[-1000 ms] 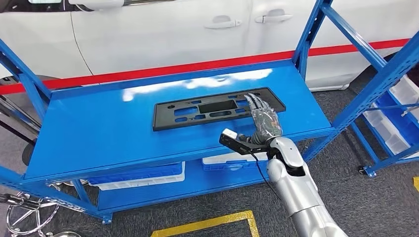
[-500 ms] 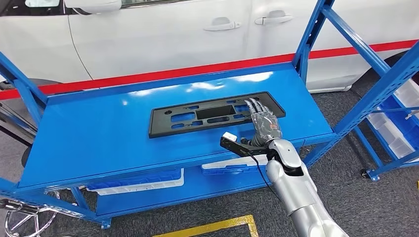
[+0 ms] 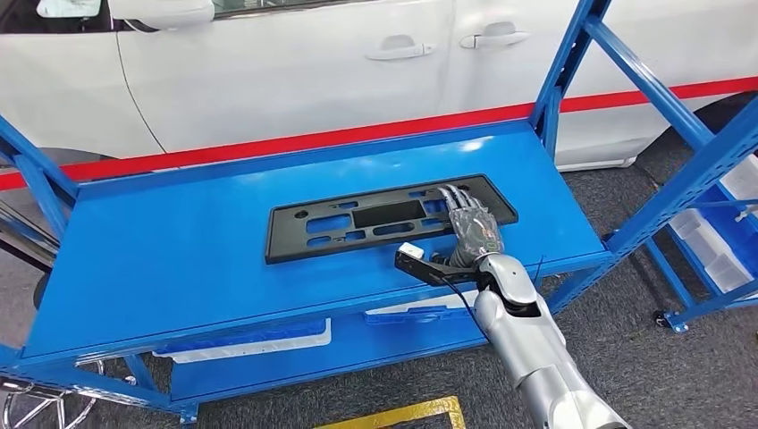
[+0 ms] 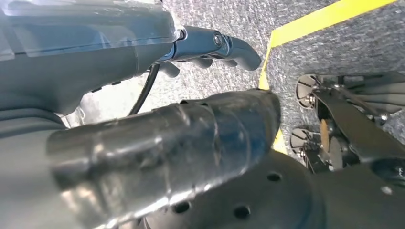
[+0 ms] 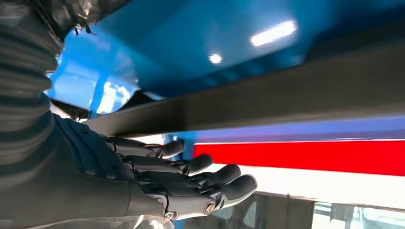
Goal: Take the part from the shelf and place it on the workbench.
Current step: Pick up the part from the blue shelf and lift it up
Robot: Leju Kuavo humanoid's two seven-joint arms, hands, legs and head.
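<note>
The part, a long black plastic plate with cut-out slots [image 3: 357, 223], lies flat on the top level of the blue shelf [image 3: 179, 259]. My right hand [image 3: 474, 228] hovers just above the plate's right end, its fingers stretched out and apart across it. In the right wrist view the plate [image 5: 286, 102] is a dark bar running just past the straight fingers [image 5: 200, 164] of that hand [image 5: 143, 181], which do not close around it. My left hand [image 4: 119, 57] hangs low over the grey floor, holding nothing, its thumb [image 4: 191, 138] apart from the fingers.
A white car with a red stripe [image 3: 313, 63] stands right behind the shelf. Blue uprights [image 3: 559, 80] frame the shelf's right end. White and blue bins [image 3: 259, 335] sit on the lower level. Another blue rack with bins [image 3: 715, 241] is at the right. Yellow floor tape [image 3: 393, 416] lies in front.
The whole picture has shifted a little, so the camera has moved. My right hand has come down towards the right end of the plate, and the plate still lies flat on the shelf.
</note>
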